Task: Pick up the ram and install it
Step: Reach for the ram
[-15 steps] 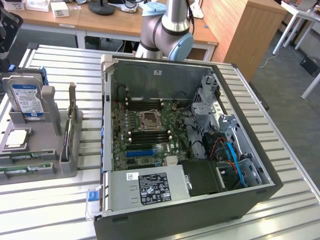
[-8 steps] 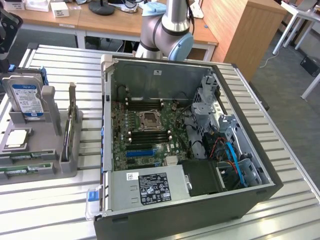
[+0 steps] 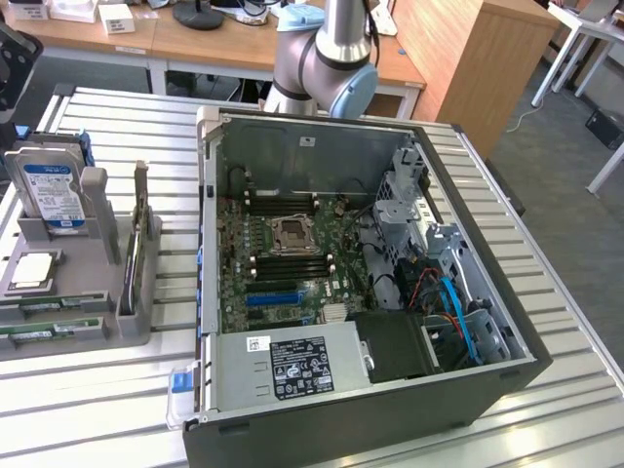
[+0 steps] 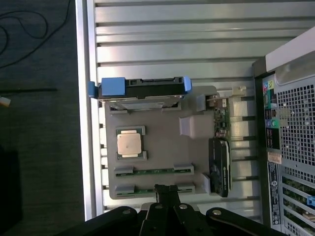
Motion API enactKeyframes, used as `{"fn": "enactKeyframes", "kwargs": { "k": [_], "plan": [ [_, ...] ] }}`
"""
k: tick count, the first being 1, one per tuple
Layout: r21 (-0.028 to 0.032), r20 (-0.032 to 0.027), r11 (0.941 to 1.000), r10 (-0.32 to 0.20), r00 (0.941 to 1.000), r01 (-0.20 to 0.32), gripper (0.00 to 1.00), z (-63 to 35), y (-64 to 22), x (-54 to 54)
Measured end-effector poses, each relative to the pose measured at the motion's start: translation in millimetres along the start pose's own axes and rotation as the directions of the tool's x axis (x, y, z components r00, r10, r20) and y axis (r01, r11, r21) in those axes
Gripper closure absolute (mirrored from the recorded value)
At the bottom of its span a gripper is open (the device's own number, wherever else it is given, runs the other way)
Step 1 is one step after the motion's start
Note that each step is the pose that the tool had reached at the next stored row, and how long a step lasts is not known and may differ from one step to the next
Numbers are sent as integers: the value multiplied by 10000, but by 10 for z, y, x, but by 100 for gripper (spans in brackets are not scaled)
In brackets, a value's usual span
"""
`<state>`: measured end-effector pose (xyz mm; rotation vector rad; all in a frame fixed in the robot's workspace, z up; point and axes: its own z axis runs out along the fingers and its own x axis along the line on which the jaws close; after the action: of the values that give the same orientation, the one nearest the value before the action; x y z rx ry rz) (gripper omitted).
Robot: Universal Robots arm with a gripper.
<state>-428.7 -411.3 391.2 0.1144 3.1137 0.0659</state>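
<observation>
Green and thin, the ram stood on its long edge in the grey tray, in the row farthest from the hard drive, each end seated in a small grey clip. A second ram stick stood parallel just beside it, between it and the square silver processor chip. The gripper hung over the tray with its dark fingers pressed together and nothing between them, their tips in line with the outer ram from the wrist camera; whether they touched the stick could not be told. A black card stood on edge in the side of the tray nearest the computer case. Tray and case both sat on the slatted metal table, the tray towards the exterior view's left and the case near the middle. The case lay on its side with its panel off, the motherboard exposed, and the black memory slots ran in rows beside the central socket. The silver and blue robot arm rose behind the case.
</observation>
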Motion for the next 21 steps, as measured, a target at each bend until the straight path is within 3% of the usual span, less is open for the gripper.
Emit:
{"fn": "enactKeyframes", "kwargs": {
  "k": [21],
  "plan": [
    [0, 0, 10000, 0, 10000, 0, 89, -9, -257, -89]
  ]
}}
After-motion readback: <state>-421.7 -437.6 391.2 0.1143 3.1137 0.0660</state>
